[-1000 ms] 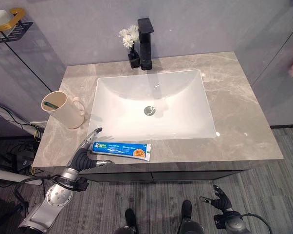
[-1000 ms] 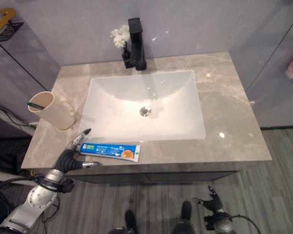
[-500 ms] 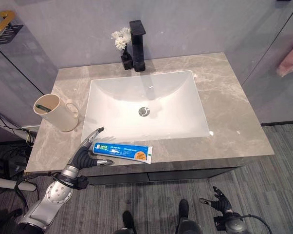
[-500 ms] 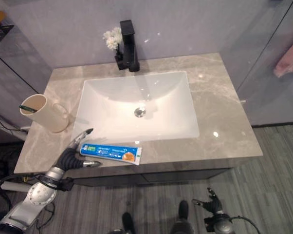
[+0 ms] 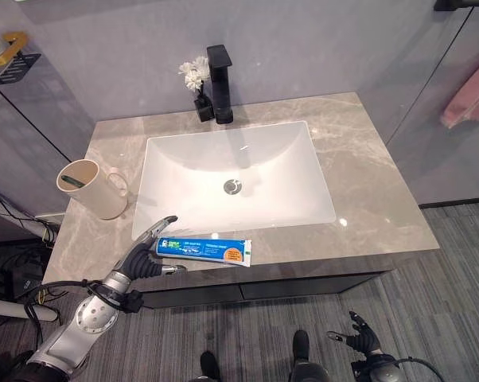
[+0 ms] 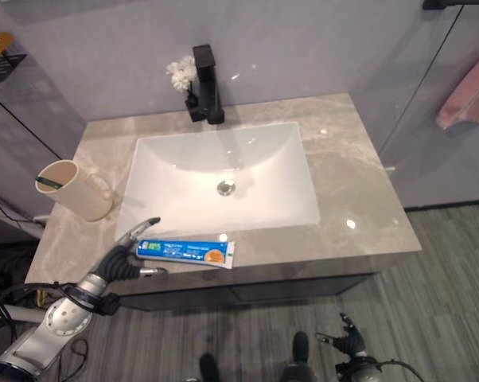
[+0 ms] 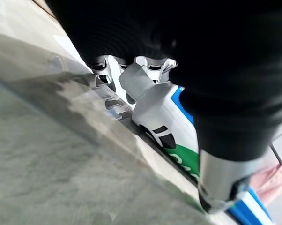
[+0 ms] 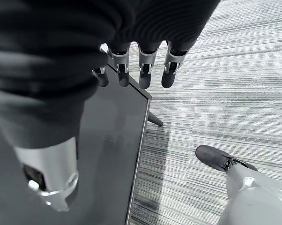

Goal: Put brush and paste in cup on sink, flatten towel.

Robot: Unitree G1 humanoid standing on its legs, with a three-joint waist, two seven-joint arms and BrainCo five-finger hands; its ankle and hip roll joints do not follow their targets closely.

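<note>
reaching for the toothpaste tube [image 5: 203, 249] on the surface's [image 5: 367, 183] front edge, the left robot hand [image 5: 148, 256] brackets its cap end with released fingers, needing to clench, then carry it to the cup [image 5: 92, 188] holding the brush [image 5: 74, 181].

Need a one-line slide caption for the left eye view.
Left hand open at the cap end of the toothpaste tube on the counter's front edge; cup with toothbrush waits left of the sink.

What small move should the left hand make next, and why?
Probably it should close on the paste. The left hand is open at the tube's white end, fingers above it and thumb below, and the tube lies flat on the counter's front edge. The cup, with a green brush inside, waits behind the hand. The right hand hangs idle by the floor.
</note>
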